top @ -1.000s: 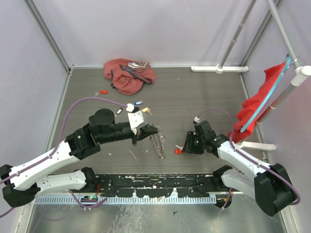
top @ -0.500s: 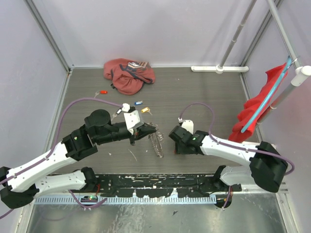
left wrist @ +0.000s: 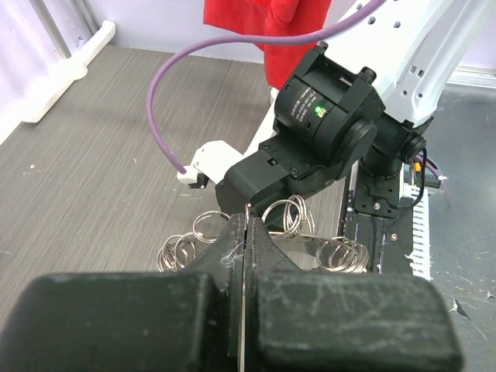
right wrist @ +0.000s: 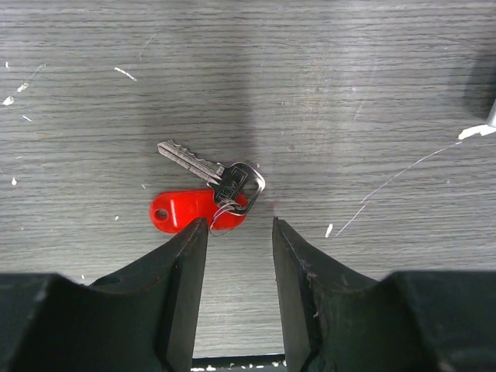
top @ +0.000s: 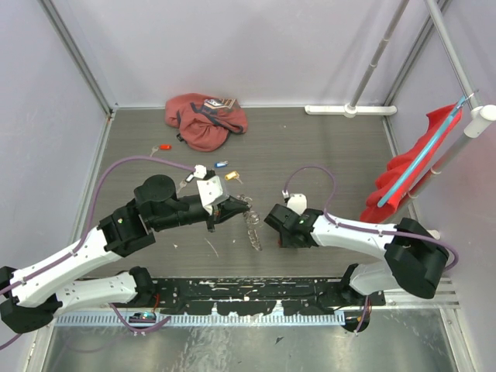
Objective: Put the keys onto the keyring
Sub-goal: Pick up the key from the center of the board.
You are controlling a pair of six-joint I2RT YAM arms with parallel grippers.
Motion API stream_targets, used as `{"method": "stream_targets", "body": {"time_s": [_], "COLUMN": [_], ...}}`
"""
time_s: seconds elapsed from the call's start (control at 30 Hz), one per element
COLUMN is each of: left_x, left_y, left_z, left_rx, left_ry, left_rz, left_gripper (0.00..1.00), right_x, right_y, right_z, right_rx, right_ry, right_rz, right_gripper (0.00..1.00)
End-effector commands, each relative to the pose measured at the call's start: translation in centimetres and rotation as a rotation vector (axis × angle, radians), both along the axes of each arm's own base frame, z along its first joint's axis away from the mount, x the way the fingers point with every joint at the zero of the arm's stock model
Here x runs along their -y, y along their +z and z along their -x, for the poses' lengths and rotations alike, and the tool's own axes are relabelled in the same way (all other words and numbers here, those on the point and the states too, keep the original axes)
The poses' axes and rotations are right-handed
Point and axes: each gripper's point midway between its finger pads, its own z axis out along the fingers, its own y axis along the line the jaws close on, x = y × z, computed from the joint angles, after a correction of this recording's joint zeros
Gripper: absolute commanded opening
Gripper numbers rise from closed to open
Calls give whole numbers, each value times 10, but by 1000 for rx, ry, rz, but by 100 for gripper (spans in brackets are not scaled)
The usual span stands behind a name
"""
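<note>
- left jaws clenched on the keyring — holding it steady for threading.
- right jaws spread (nothing held) over the red key on the bench, seemingly to pinch it.

In the top view, the right gripper covers whatever lies under it at centre frame. The loose keys at upper left are too small to show more than coloured heads. In the left wrist view, the left gripper fills the bottom edge, blurred, hiding the middle of the keyring. The red cloth is cut off at the top.
</note>
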Motion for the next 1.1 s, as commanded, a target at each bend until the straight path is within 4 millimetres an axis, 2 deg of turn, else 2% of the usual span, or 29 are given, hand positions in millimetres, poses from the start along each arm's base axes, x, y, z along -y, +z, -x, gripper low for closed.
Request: {"method": "stream_targets", "body": {"time_s": [0.0, 0.2, 0.4, 0.73, 0.87, 1.07], "left_x": [-4, -4, -3, -2, -1, 0], "left_y": [29, 28, 28, 29, 29, 30], "left_z": [0, -1, -1, -1, -1, 0], "left_rx": [45, 49, 48, 50, 50, 52], "left_ry": [9, 10, 7, 4, 2, -3], "left_rz": [74, 72, 72, 76, 76, 79], "left_gripper": [0, 0, 0, 0, 0, 0], "right_x": [-15, -14, -10, -3, 2, 6], "right_y": [8, 3, -1, 1, 4, 11], "right_z": [-13, -13, -10, -10, -10, -10], "right_rx": [46, 40, 33, 39, 44, 54], "right_ry": [-3, 2, 6, 2, 0, 1], "right_rz": [-38, -26, -12, 16, 34, 48], "right_gripper": [45, 43, 32, 20, 20, 28]}}
